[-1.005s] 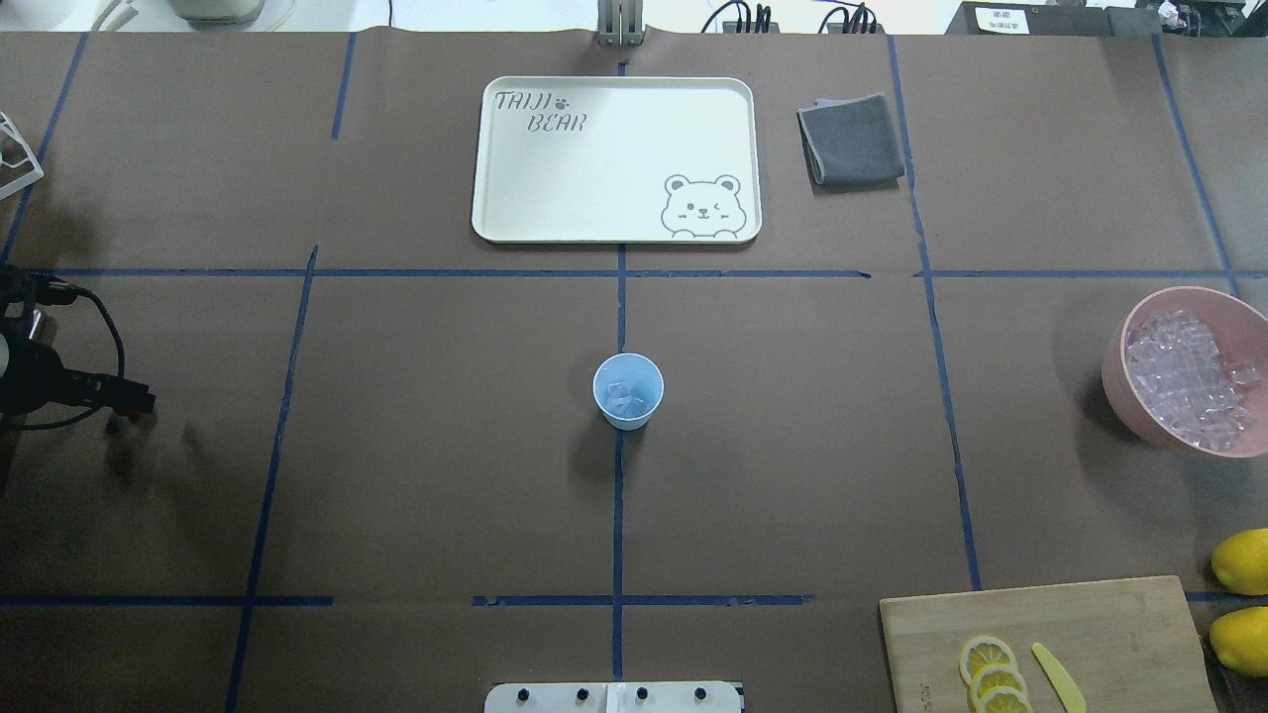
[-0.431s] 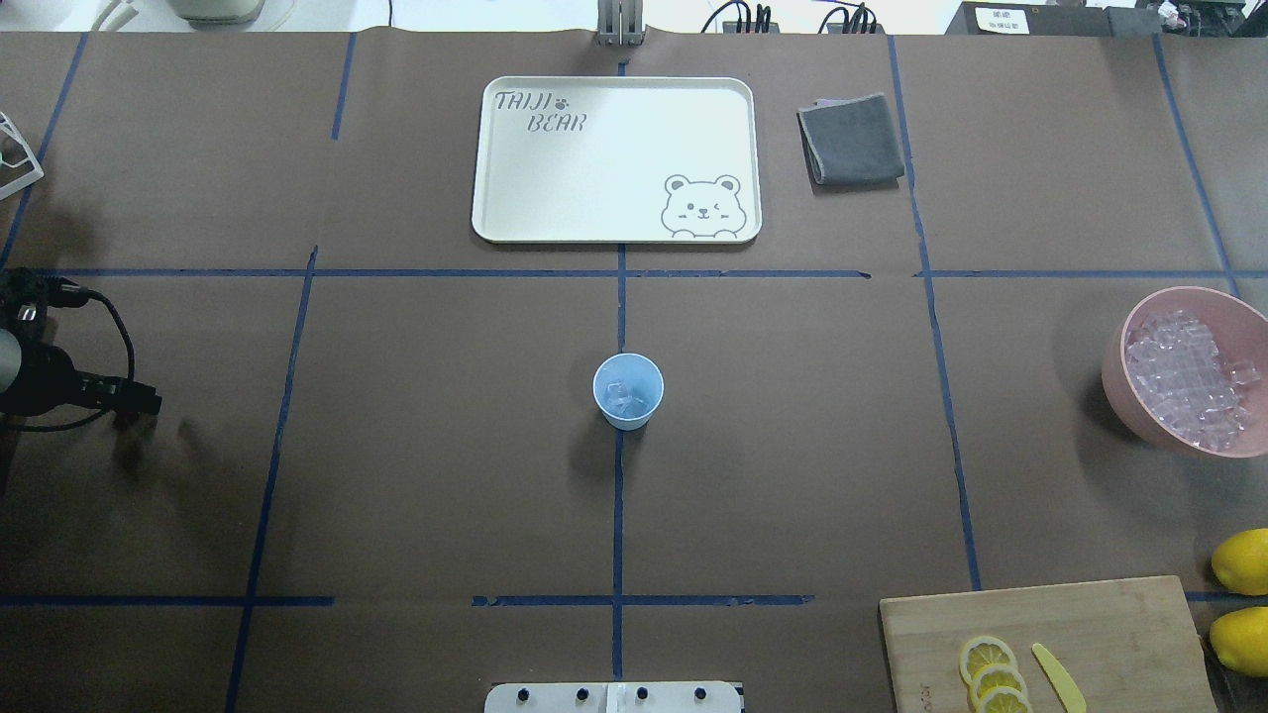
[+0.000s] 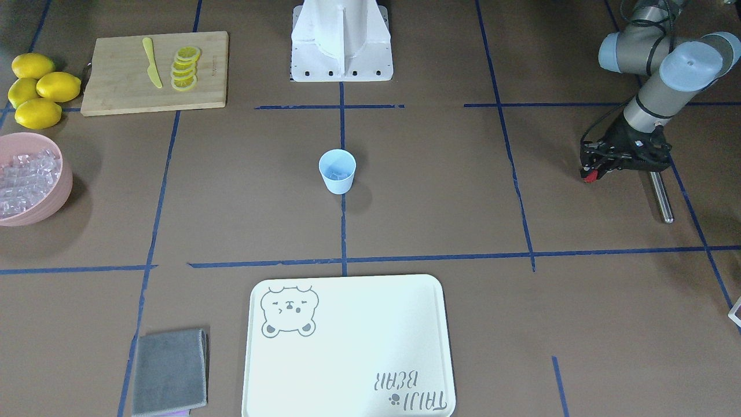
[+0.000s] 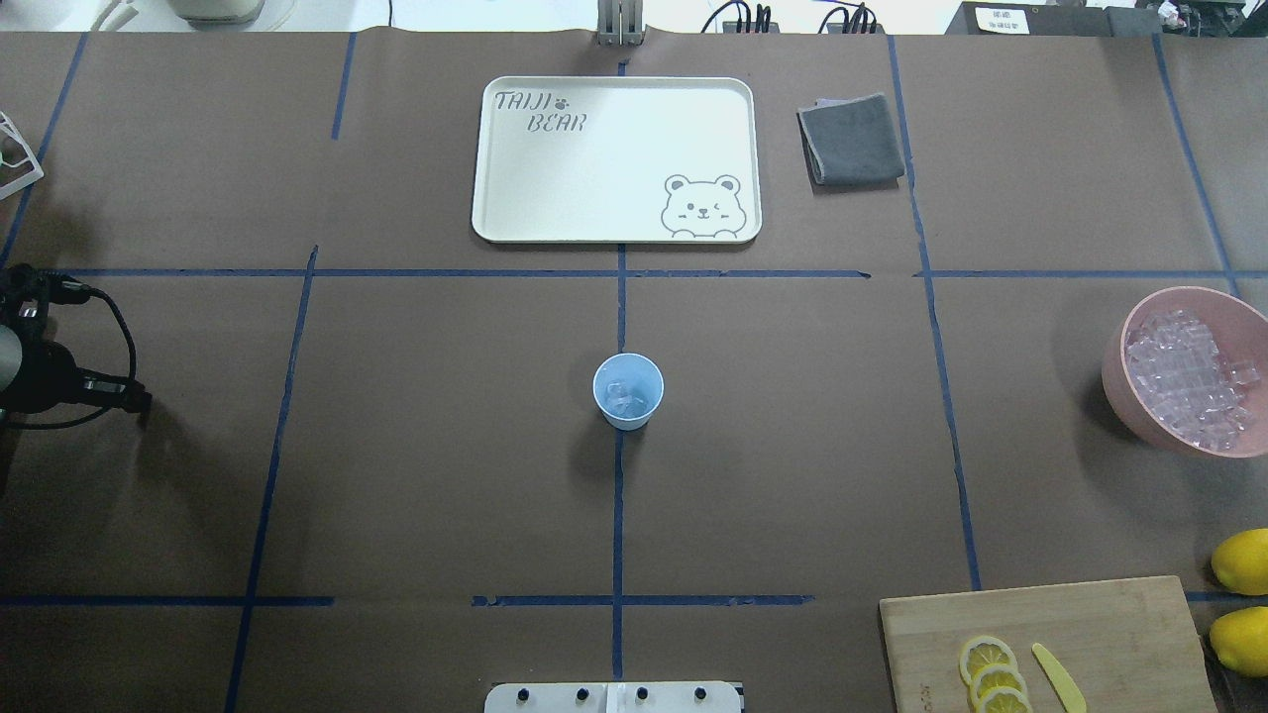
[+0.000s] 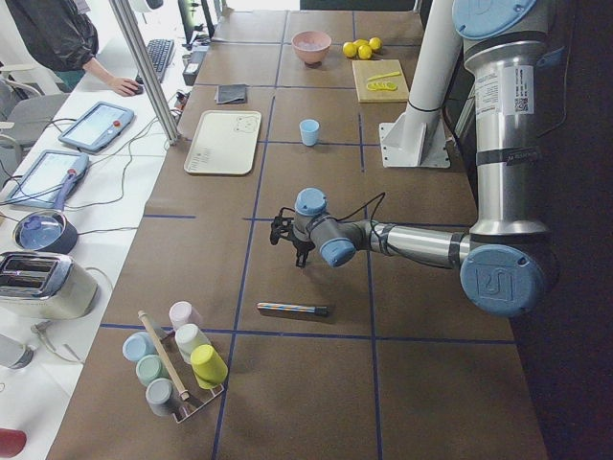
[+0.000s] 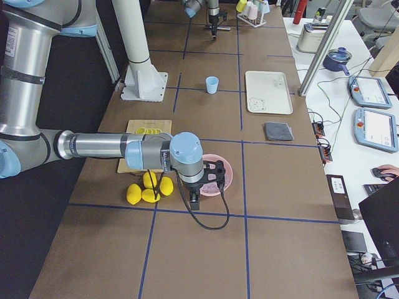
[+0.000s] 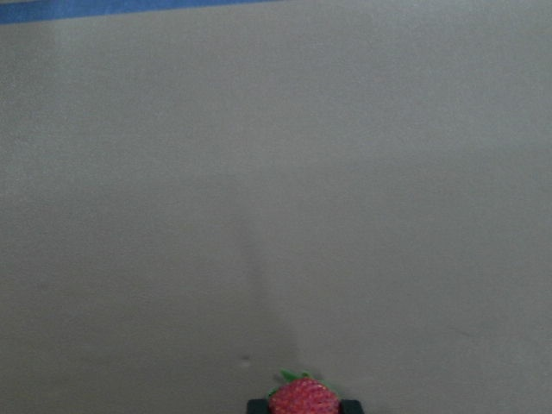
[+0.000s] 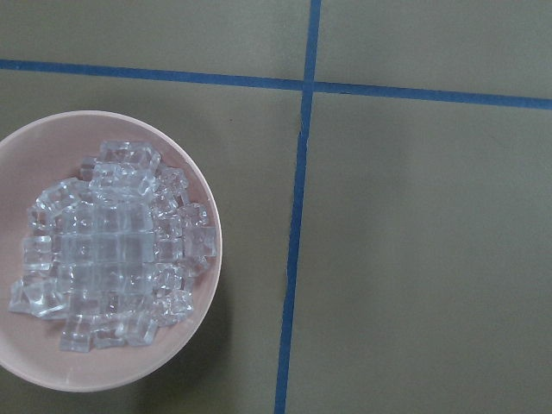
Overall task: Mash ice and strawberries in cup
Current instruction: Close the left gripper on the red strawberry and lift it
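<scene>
Clear ice cubes (image 4: pixel 624 399) in small light blue plastic cup (image 4: pixel 628 391), small red strawberry (image 7: pixel 304 399) clamped in left gripper (image 3: pixel 591 171), nothing mashed; right gripper (image 6: pixel 194 202): cannot tell.

The cup (image 3: pixel 337 183), ice (image 3: pixel 336 171) inside, stands at centre; at three o'clock the left gripper (image 3: pixel 590 173) holds a red strawberry (image 3: pixel 589 178).

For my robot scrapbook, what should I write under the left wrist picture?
The left gripper pinches a red strawberry over the brown table.
</scene>
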Tool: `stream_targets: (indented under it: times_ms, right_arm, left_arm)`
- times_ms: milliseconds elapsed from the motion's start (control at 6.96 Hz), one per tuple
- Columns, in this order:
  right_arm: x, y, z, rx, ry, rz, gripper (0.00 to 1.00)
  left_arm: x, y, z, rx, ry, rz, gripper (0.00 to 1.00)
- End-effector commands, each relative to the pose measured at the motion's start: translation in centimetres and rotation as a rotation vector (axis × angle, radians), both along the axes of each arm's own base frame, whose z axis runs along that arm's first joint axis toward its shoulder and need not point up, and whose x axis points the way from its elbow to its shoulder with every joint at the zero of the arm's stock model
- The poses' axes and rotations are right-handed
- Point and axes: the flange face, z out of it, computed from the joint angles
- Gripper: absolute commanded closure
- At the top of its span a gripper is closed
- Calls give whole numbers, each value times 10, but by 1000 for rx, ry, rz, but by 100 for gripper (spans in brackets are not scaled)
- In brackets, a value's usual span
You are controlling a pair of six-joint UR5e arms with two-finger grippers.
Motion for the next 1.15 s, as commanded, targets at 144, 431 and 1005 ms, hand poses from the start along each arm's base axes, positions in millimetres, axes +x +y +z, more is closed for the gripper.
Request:
stream_targets:
  times_ms: [144, 431, 1005]
  right_arm:
    - [0, 0, -1, 0, 0, 1, 0]
    - [0, 1, 0, -1, 0, 1, 0]
    - [0, 1, 1, -4, 0, 2, 0]
  left_arm:
    - [29, -39, -111, -13, 0, -16, 98]
    - [59, -66, -237, -99, 2, -73, 98]
    - [230, -22, -448, -274, 21, -177, 98]
